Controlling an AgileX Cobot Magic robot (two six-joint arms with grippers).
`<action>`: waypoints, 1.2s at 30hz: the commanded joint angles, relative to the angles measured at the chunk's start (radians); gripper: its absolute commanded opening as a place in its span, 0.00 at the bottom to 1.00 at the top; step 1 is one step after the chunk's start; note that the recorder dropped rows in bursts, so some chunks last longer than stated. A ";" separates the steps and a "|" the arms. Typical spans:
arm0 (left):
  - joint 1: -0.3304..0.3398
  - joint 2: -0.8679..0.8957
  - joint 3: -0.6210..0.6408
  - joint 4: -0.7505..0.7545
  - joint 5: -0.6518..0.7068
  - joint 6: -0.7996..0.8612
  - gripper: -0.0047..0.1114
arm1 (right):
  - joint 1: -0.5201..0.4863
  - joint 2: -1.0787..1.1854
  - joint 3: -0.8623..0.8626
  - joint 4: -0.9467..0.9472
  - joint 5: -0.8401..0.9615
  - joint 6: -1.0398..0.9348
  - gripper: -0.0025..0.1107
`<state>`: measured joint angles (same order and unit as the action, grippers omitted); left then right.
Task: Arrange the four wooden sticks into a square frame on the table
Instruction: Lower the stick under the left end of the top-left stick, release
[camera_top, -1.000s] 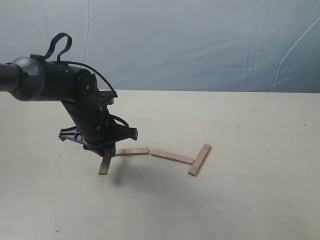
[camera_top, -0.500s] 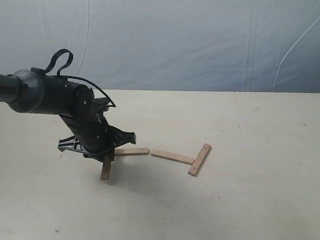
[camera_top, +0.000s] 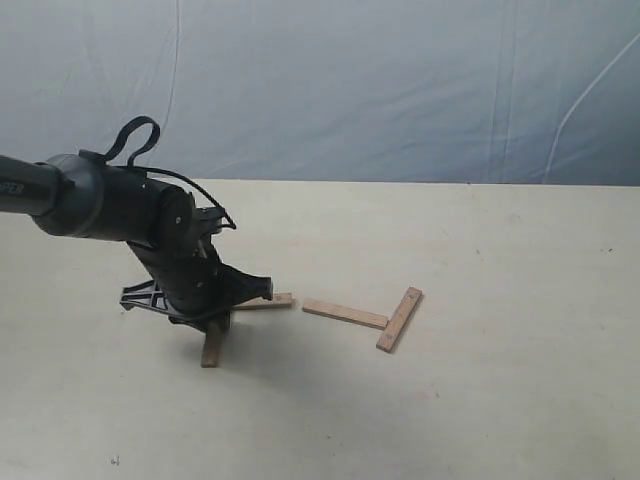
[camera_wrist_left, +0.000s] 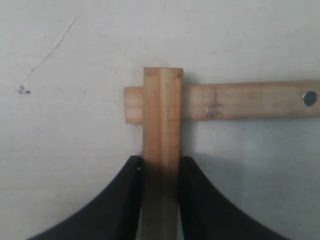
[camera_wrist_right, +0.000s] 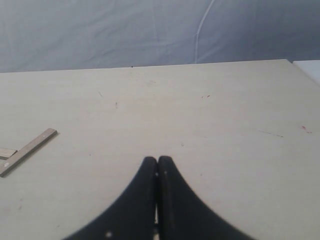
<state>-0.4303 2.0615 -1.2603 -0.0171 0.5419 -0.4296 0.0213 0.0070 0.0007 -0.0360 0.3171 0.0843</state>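
My left claw (camera_wrist_left: 161, 167) pinches one stick (camera_wrist_left: 163, 115), crossing over a second stick (camera_wrist_left: 245, 100) on the counter (camera_wrist_left: 75, 165); my right claw (camera_wrist_right: 158, 161) is pressed closed, empty.

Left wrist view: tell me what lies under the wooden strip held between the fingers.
Under the held light-brown flat wooden strip lies a second flat wooden strip, crossed near its end; a short stub shows beyond. The crossing patch is covered, so contact cannot be judged.
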 joint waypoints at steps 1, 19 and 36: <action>0.000 0.022 -0.001 0.017 -0.020 -0.005 0.04 | 0.003 -0.007 -0.001 -0.002 -0.010 0.002 0.01; 0.065 -0.007 -0.099 0.106 0.037 0.002 0.04 | 0.003 -0.007 -0.001 -0.002 -0.010 0.002 0.01; 0.072 -0.009 -0.120 0.103 0.147 0.031 0.49 | 0.003 -0.007 -0.001 -0.002 -0.010 0.002 0.01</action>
<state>-0.3642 2.0848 -1.3643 0.0860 0.6607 -0.4081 0.0213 0.0070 0.0007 -0.0360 0.3171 0.0861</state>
